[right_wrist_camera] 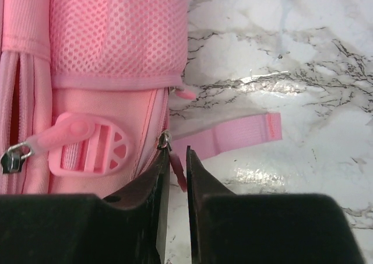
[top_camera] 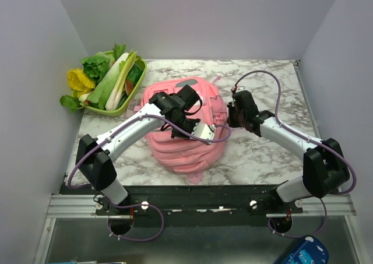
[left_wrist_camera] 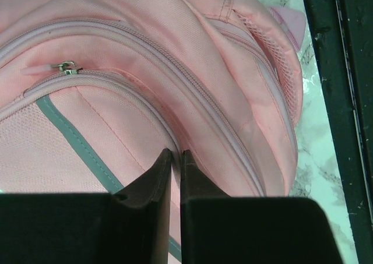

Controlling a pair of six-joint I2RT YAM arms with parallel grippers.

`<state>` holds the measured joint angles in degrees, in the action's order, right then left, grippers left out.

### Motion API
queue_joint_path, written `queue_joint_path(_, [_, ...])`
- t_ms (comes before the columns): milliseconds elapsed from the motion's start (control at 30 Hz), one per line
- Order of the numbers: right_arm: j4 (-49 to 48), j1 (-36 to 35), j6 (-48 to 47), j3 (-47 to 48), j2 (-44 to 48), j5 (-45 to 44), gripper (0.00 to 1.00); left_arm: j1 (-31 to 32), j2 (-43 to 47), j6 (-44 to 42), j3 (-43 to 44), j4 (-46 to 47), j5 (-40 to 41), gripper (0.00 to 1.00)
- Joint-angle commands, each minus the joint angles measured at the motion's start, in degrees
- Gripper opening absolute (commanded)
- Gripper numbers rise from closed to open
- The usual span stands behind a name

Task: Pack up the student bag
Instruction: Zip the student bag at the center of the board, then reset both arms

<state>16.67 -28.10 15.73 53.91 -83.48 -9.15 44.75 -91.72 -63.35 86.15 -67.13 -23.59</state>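
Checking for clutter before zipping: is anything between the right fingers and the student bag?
Nothing visible does. The right gripper is at the student bag, slightly open around its pink zipper pull.

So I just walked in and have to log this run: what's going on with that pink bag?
Two robot arms are working on the student bag, which lies on the marble table. The right end effector is slightly open around a pink zipper pull at the bag's side. The left end effector is closed against a zip seam on the bag's front; whether it pinches anything is unclear. A tray of vegetables sits at the far left.
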Motion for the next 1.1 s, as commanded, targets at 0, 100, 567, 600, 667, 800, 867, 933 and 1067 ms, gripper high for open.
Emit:
queue_joint_path(0, [-7.4,1.8,3.3,0.8,0.8,-5.3,0.29,0.6,1.5,-1.4,-1.6,-8.0,-0.8,0.15])
queue_joint_path(100, [-9.7,1.9,3.3,-1.8,3.1,-4.5,0.34,0.6,1.5,0.5,-1.8,-4.8,0.6,0.21])
queue_joint_path(567, [-3.0,4.2,7.7,-4.0,12.7,-8.1,0.96,-2.6,-9.5,28.1,18.5,4.6,1.0,0.99])
queue_joint_path(600, [-2.6,4.5,8.4,-4.0,13.2,-6.8,0.99,-3.9,-10.7,32.1,20.1,4.6,1.1,0.99])
queue_joint_path(667, [-0.5,4.5,9.2,-3.6,13.6,-6.6,0.99,-5.5,-12.4,36.3,26.0,3.2,0.7,0.99])
queue_joint_path(800, [2.1,4.5,8.1,-1.9,14.7,-6.5,1.00,-9.1,-17.1,39.4,34.8,-2.4,-4.4,0.99])
queue_joint_path(867, [2.4,4.5,7.7,-2.0,15.7,-6.8,1.00,-10.5,-16.9,39.7,35.2,-2.4,-4.7,0.99])
queue_joint_path(933, [2.1,4.5,7.1,-2.5,17.1,-6.6,1.00,-12.2,-16.0,40.6,34.4,-1.3,-4.7,0.99])
queue_joint_path(1067, [0.6,4.5,5.8,-4.2,19.3,-6.3,1.00,-16.7,-12.4,43.3,27.6,3.8,-2.9,0.99])
